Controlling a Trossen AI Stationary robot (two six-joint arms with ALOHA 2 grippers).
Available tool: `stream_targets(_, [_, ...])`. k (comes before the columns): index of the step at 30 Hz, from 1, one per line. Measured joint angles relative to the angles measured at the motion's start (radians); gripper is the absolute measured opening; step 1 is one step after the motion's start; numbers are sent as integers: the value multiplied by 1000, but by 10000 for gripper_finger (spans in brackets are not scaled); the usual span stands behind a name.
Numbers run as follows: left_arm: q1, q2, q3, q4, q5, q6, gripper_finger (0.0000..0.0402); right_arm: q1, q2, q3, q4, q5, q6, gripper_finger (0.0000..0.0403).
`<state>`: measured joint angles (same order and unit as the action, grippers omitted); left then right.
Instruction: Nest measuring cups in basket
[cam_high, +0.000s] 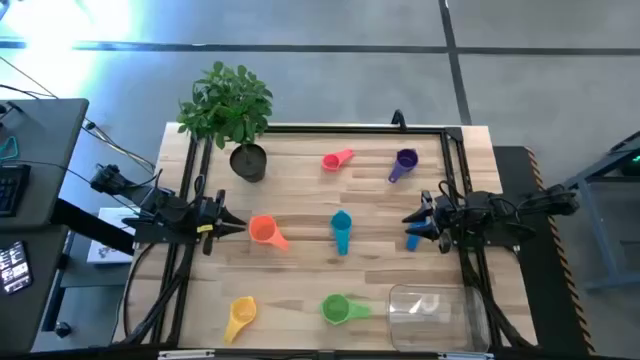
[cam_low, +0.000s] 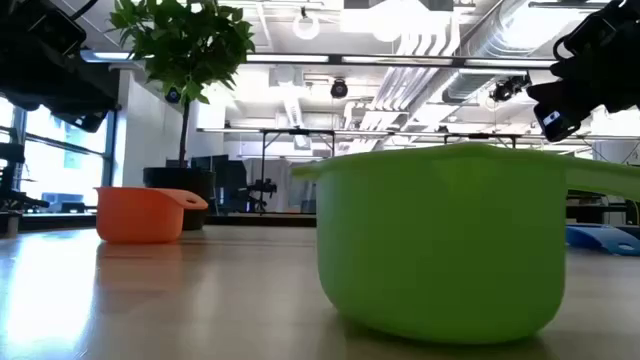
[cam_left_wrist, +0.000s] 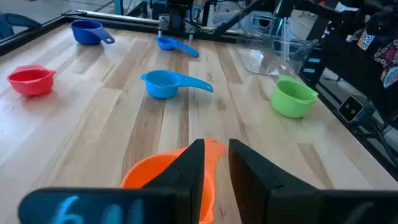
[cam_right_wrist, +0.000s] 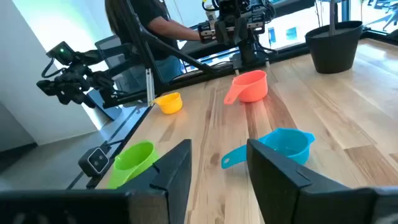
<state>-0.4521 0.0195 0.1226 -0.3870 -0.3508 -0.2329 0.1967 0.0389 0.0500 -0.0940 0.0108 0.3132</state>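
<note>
Seven measuring cups lie apart on the table: pink (cam_high: 337, 160), purple (cam_high: 403, 163), orange (cam_high: 265, 231), teal (cam_high: 341, 230), small blue (cam_high: 412, 240), yellow (cam_high: 240, 315) and green (cam_high: 340, 309). The clear basket (cam_high: 430, 310) stands at the near right corner and holds no cup. My left gripper (cam_high: 238, 228) hovers by the table's left side, just short of the orange cup (cam_left_wrist: 168, 180), with a narrow gap between its fingers. My right gripper (cam_high: 410, 222) is open at the right side, beside the small blue cup. It faces the teal cup (cam_right_wrist: 283, 146).
A dark plant pot (cam_high: 248, 160) with a leafy plant stands at the far left of the table. A black frame (cam_high: 330, 127) runs along the table's edges. In the right wrist view, a person (cam_right_wrist: 149, 25) stands beyond the left side. Bare wood lies between the cups.
</note>
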Motion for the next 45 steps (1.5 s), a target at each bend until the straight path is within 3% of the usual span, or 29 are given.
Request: stream_targets(45, [0, 0, 0, 0, 0, 0, 62, 0, 0, 0, 0, 0, 0, 144])
